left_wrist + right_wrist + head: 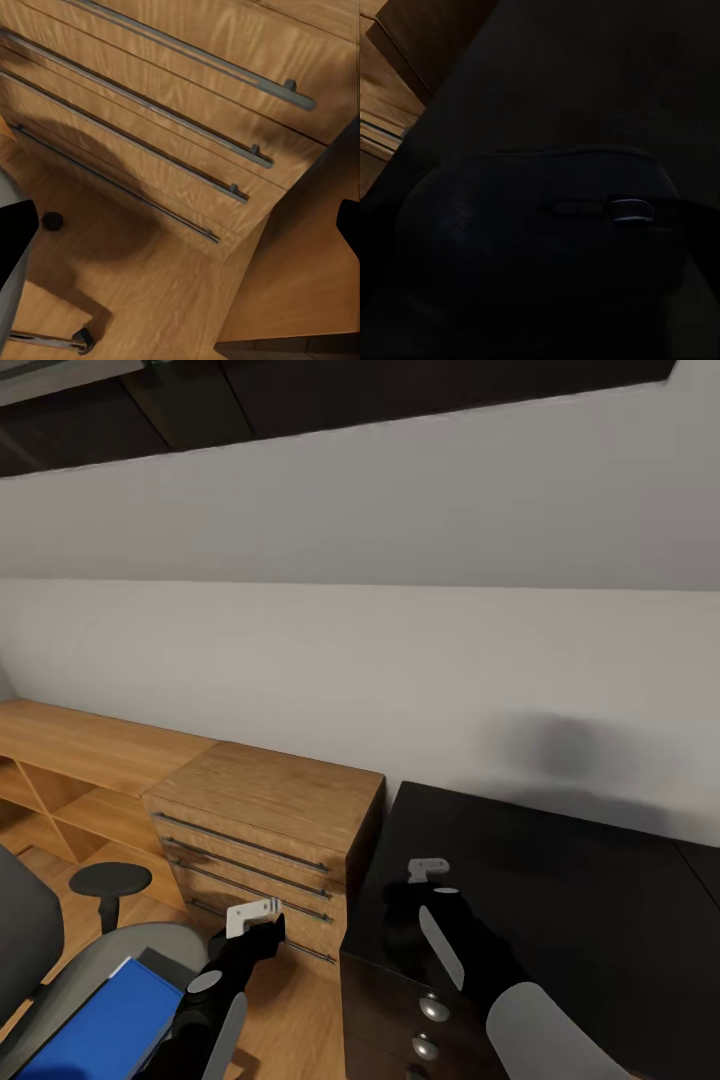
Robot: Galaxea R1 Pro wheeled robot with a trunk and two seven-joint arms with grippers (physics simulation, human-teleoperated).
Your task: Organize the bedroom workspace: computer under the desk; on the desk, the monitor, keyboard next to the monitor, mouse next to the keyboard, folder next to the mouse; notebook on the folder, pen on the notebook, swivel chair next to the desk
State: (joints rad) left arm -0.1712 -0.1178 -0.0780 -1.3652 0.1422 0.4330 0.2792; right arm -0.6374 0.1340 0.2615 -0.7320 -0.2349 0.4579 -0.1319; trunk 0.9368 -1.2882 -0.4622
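Note:
The dark grey mouse [540,247] looms very close in the right wrist view, scroll wheel showing, just above the desk's glossy black top [585,75]. My right gripper [420,890] hovers over the left end of the desk [560,900] and appears shut on the mouse. The bright blue folder [100,1025] lies on the swivel chair's grey seat [95,960] at the lower left. My left gripper [262,935] hangs open and empty between the chair and the light-wood cabinet. Monitor and keyboard are out of view.
A low light-wood cabinet [270,800] with long bar handles [165,127] stands right against the desk's left side. The desk's dark drawer unit has round silver knobs [433,1008]. A chair castor [82,339] rests on the wooden floor. A white wall runs behind everything.

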